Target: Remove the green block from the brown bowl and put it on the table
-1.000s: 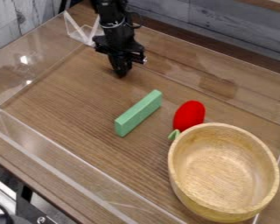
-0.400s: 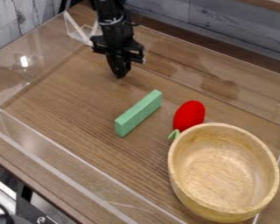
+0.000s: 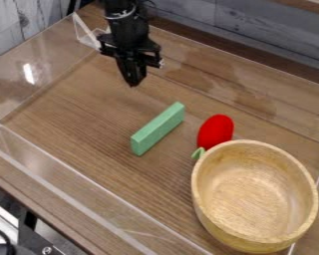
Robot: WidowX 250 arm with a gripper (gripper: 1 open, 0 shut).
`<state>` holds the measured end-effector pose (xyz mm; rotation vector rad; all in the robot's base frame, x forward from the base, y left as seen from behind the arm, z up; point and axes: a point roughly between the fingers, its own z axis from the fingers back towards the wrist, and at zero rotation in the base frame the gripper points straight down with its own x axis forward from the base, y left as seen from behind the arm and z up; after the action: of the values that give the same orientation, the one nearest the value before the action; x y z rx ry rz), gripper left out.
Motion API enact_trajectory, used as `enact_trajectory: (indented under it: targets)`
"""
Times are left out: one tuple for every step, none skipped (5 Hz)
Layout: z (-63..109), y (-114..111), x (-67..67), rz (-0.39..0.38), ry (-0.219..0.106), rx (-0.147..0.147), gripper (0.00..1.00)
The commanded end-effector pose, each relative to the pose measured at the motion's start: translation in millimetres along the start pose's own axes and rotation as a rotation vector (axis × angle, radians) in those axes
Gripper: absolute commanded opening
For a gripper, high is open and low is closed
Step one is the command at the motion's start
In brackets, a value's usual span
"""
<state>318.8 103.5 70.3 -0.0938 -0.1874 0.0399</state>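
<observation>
- Brown bowl (image 3: 254, 239), lower right; green block (image 3: 159, 128) lies on the table (image 3: 89, 149) just outside it, mid-frame
- Block: likely light, stiff, maybe slick; you'd pinch its long sides at the middle
- Strawberry toy (image 3: 215, 130) near it; mind the clearance
- Gripper (image 3: 133, 78), upper middle; fingers narrow, nothing visibly held

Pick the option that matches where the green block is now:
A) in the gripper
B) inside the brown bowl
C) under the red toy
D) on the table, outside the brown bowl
D: the green block lies on the bare wood-grain table, with the brown bowl off to one side and the gripper apart from it.
</observation>
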Motion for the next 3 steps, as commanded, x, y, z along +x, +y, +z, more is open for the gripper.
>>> enact_trajectory:
  targets:
    - [15.4,-5,-8.4,-0.037,-0.029,0.014,0.0]
    - [6.6,-7,-29.1,-0.07,0.018,0.013,0.0]
    - [-4.9,-6,-39.4,-0.092,0.051,0.016,0.0]
